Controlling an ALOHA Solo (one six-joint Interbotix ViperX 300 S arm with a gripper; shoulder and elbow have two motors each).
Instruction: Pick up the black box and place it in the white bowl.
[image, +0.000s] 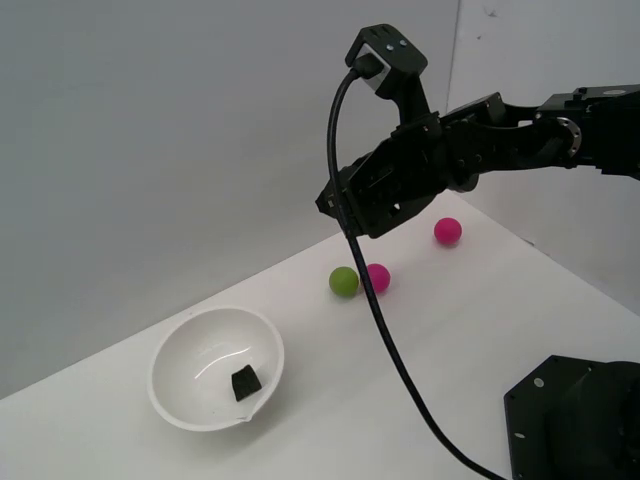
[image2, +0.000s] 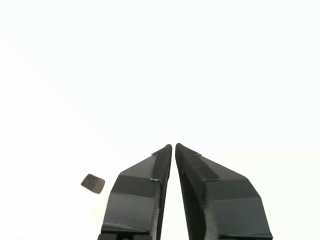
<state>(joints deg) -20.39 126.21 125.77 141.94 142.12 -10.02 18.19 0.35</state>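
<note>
The black box (image: 243, 382) is a tiny matte cube lying inside the white bowl (image: 176, 352), near its front wall, at the exterior view's lower left. My gripper (image: 335, 203) hangs high above the table, well up and to the exterior view's right of the bowl. In the wrist view its two fingers meet at the tips and hold nothing (image2: 173, 146). The black box also shows in the wrist view (image2: 93, 183), small and off to one side of the fingers. The bowl is washed out to white there.
A green ball (image: 344, 282) and a pink ball (image: 377, 277) lie together behind the bowl on the white table (image: 460, 330). Another pink ball (image: 448, 231) lies farther back. The arm's black cable (image: 390, 350) hangs down across the table. The black robot base (image: 575, 420) stands at lower right.
</note>
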